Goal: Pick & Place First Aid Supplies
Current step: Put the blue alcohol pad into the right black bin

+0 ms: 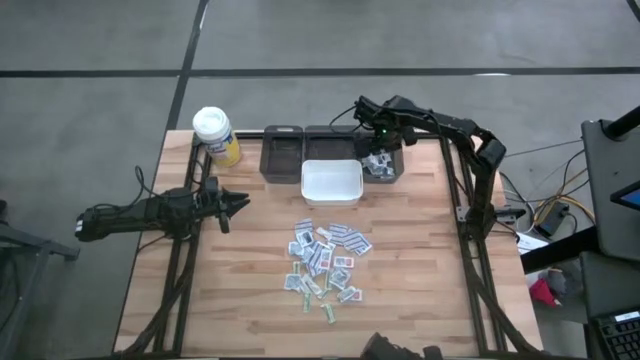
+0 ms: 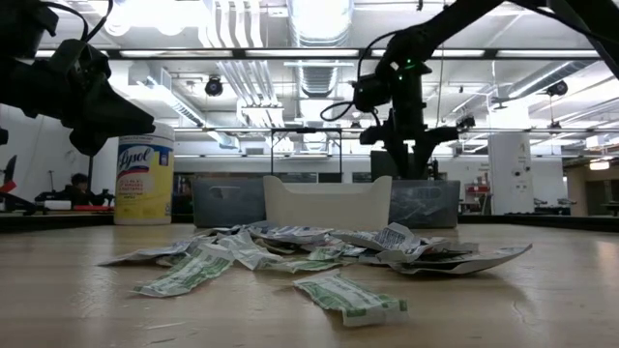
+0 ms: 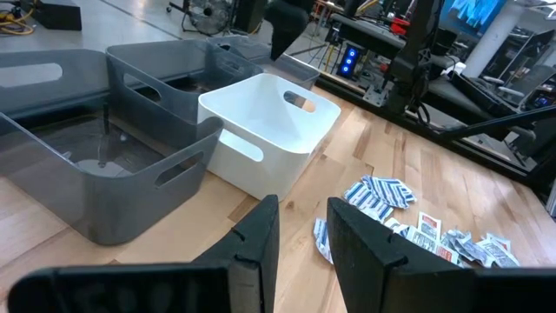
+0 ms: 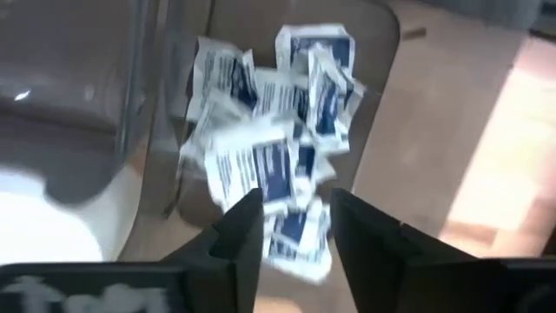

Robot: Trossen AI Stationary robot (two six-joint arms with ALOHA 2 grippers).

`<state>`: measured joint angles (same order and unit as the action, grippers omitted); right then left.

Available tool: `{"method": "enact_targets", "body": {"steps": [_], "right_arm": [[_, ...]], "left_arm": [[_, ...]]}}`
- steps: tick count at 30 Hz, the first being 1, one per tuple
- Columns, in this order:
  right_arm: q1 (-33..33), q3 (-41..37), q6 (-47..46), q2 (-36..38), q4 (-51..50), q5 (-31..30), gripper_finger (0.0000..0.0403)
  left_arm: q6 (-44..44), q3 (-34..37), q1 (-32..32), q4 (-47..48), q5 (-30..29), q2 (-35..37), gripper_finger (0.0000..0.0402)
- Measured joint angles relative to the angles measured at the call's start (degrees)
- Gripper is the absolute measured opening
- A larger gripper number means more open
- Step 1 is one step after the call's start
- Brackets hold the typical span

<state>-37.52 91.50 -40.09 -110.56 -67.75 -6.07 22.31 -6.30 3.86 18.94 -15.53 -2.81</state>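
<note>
A loose pile of first aid supplies (image 1: 325, 262), small white packets with blue, red and green print, lies flat on the wooden table (image 1: 420, 270), near its front middle (image 2: 319, 253). More blue-printed packets (image 4: 278, 113) lie heaped in the rightmost grey bin (image 1: 399, 165) at the back. My right gripper (image 4: 297, 217) hangs open over that bin (image 2: 426, 205), fingers pointing down, with the packets below them. My left gripper (image 1: 243, 203) waits open at the table's left, above the wood, its fingers (image 3: 261, 235) aimed toward the bins.
A white bin (image 1: 306, 185) stands in front of two more grey bins (image 1: 282, 155) (image 1: 330, 138) at the back. A white-capped yellow bottle (image 1: 216, 135) stands at the back left corner. Bare wood lies to the left and right of the pile.
</note>
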Motion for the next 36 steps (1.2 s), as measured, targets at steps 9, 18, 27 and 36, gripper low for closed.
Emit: {"method": "enact_targets", "body": {"steps": [9,18,27,36], "right_arm": [[3.73,0.0,-0.44,4.23,-3.76,2.15,0.0148],[10.94,0.0,-0.44,6.22,-5.81,5.94,0.0106],[20.22,0.0,-3.27,6.81,-7.08,6.32,0.0061],[28.15,0.0,-5.79,6.81,-7.65,6.55,0.0023]], "left_arm": [[0.0,0.0,0.0,-0.01,-0.01,-0.01,0.0094],[0.0,0.01,0.0,0.0,0.0,-0.02,0.0094],[0.0,0.02,0.01,0.0,-0.01,0.0,0.0094],[0.0,-0.01,0.01,0.0,0.0,0.0,0.0094]]}}
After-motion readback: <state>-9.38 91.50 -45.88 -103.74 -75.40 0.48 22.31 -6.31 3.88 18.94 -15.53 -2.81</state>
